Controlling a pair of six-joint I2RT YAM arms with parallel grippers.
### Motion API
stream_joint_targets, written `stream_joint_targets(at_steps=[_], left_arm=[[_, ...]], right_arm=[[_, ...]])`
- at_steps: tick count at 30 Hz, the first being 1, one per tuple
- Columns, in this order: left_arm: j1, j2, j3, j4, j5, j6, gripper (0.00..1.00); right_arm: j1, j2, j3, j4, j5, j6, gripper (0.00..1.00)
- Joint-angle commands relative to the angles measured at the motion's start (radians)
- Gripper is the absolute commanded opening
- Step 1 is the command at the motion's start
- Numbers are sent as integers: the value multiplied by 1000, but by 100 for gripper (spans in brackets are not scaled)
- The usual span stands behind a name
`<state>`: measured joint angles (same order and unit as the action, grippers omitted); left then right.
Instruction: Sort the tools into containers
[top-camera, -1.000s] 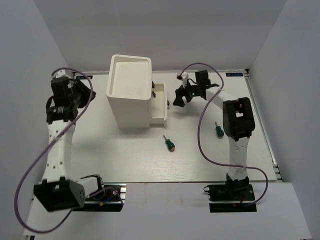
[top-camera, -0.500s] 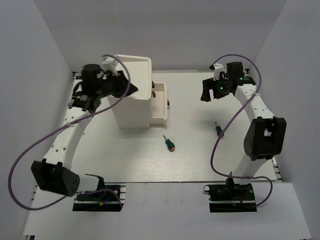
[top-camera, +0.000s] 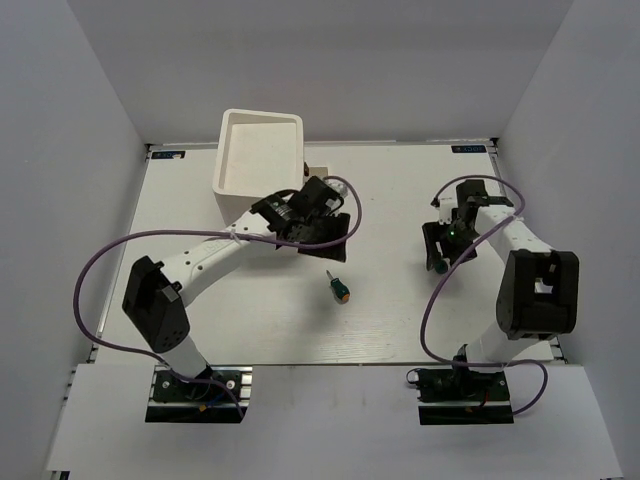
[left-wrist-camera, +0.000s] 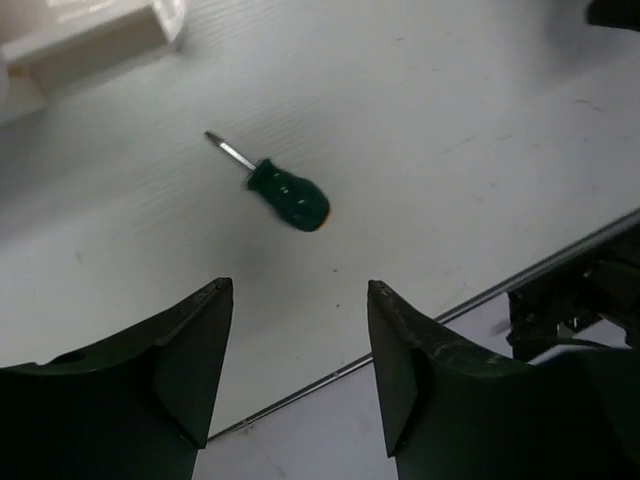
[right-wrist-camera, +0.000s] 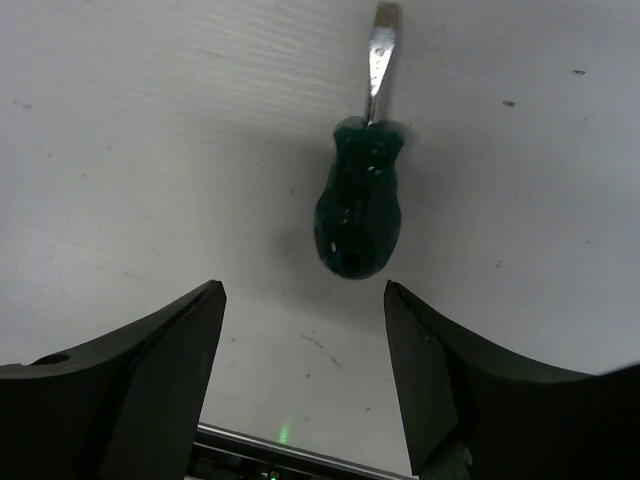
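Note:
A stubby green-handled screwdriver (top-camera: 339, 287) lies on the table centre; in the left wrist view (left-wrist-camera: 285, 192) it lies ahead of my open, empty left gripper (left-wrist-camera: 298, 285). The left gripper (top-camera: 335, 245) hovers in front of the white container (top-camera: 258, 160). A second green-handled screwdriver (right-wrist-camera: 362, 205) lies just ahead of my open, empty right gripper (right-wrist-camera: 305, 285), blade pointing away. From above, the right gripper (top-camera: 437, 250) is over this screwdriver (top-camera: 437, 266) and mostly hides it. No pliers or thin screwdrivers show.
The container's pull-out drawer (top-camera: 318, 166) sticks out to its right, mostly behind the left arm. A corner of the container (left-wrist-camera: 90, 40) shows at the top left of the left wrist view. White walls enclose the table (top-camera: 250, 330).
The left arm swung from the far left across to the front of the container. The right arm came from the back of the table down over the right screwdriver.

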<state>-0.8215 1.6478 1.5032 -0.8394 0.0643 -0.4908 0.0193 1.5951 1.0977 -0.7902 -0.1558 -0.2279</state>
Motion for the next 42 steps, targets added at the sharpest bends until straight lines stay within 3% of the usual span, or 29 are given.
stream_joint_targets(at_steps=[1,3,10,13,14,15,18,20,24,25,29,34,42], left_arm=[[-17,-58,-84,4,-117,-155,67],[-28,-59,-98,5,-126,-175,75],[-83,-25,-116,40,-136,-206,77],[-111,-2,-107,40,-149,-232,77],[-123,-2,-107,31,-162,-247,77],[-123,-2,-107,31,-162,-247,77],[-134,-14,-87,20,-195,-258,77],[-143,-46,-77,20,-234,-267,77],[-153,-169,-35,48,-346,-258,77],[-153,-187,-11,39,-398,-258,77],[-153,-239,66,-16,-472,-220,77],[-153,-262,120,-105,-509,-232,77],[-153,-319,92,-145,-518,-269,77]], right_arm=[[1,57,-2,86,76,36,70],[4,69,-10,132,84,35,70],[13,164,-1,186,125,18,64],[16,177,-4,181,119,13,35],[16,166,-2,180,101,12,12],[14,163,-1,175,91,9,0],[19,137,56,142,-16,-19,0],[25,121,102,115,-176,-53,0],[77,178,354,10,-648,-96,0],[94,192,391,11,-671,-81,0],[209,305,591,86,-694,86,0],[340,428,761,221,-569,338,0],[439,493,791,356,-393,515,0]])
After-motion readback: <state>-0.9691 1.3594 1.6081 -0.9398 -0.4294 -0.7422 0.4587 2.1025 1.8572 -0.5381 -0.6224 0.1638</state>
